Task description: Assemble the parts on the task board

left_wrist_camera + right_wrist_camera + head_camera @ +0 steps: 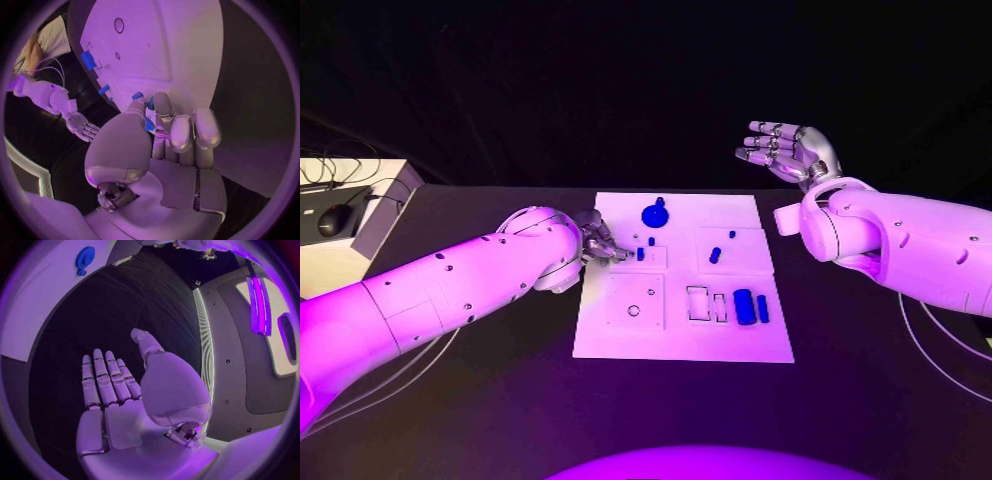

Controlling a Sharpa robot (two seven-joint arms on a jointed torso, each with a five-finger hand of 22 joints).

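White flat task board (678,330) centred on the black table (502,400). Left robot hand (599,243) at the board's left edge, pinching a small blue part (149,125). Right robot hand (786,148) raised beyond the board's far right corner, fingers spread, holding nothing.

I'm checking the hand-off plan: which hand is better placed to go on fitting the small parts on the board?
Left. The left hand is at the task board, pinching a small blue part; the right hand is raised, open, off the board.
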